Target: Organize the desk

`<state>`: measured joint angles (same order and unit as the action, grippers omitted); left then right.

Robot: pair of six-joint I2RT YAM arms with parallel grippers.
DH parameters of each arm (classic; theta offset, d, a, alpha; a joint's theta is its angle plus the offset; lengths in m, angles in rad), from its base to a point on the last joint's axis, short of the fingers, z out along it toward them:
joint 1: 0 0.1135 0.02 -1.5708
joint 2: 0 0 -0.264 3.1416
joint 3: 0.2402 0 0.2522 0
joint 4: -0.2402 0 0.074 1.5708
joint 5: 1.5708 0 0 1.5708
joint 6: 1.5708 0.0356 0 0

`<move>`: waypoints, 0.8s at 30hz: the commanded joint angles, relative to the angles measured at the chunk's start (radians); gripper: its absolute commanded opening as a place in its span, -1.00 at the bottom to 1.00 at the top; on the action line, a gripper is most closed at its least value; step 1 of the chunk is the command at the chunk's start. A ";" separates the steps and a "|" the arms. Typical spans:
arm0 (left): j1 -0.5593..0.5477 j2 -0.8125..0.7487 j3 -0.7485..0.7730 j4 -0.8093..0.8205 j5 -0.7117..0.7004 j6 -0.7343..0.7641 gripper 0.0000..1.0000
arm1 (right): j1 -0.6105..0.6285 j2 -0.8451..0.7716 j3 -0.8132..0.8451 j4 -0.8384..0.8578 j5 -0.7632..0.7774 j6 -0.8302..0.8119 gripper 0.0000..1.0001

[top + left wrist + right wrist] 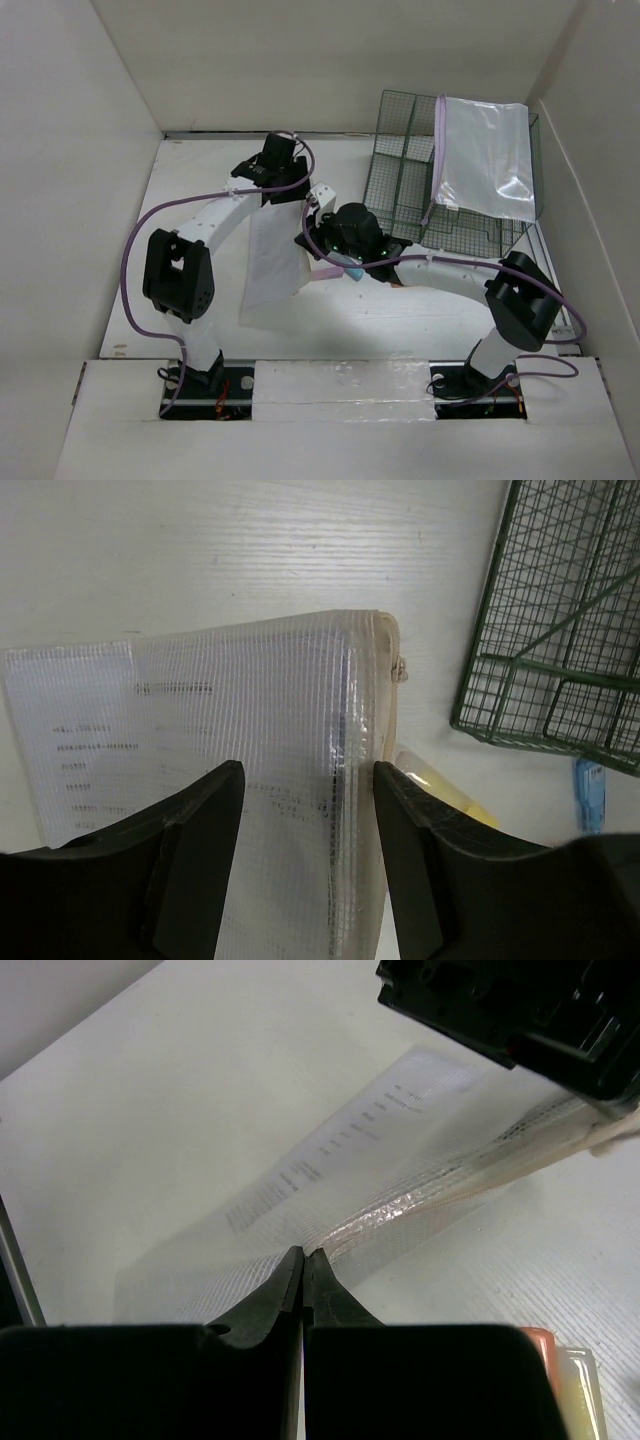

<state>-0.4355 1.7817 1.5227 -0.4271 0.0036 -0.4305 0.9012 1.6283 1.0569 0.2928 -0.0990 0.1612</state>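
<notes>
Two claws on one job: the flat mesh pouch (272, 270) held up over mid-bench (430, 315), left of the green rack (410, 190). Left claw (303, 775) hangs over the pouch's far end, jaws spread wide, the zipper edge running just beside one finger. Right claw (303, 1257) is closed, tips pressed together right at the pouch's long side, pinching the plastic.

Looks like the pick-up step, pouch bound for the rack, where a second clear pouch (485, 160) lies on top. Next move, I'd say: left claw drops and closes squarely on that end, since slick plastic could slide.

Room? Open bench to the left and near side. It's tighter on the right, with the rack's wire rim close and a yellow thing (440, 785) just beside the zipper corner. Walls hem in the far edge.
</notes>
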 commanded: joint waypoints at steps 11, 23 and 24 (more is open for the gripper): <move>-0.006 -0.047 -0.107 -0.006 0.053 0.061 -0.44 | -0.005 -0.028 0.045 0.077 0.134 -0.048 -1.00; -0.006 -0.042 -0.145 0.007 0.165 0.090 -1.00 | -0.035 0.004 0.038 0.078 0.107 -0.068 -1.00; -0.006 -0.047 -0.148 0.010 0.167 0.090 -1.00 | -0.044 0.002 0.032 0.080 0.107 -0.065 -1.00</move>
<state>-0.4370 1.7771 1.4006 -0.3706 0.1207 -0.3595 0.8867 1.6371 1.0569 0.2695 -0.0303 0.1234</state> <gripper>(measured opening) 0.013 0.018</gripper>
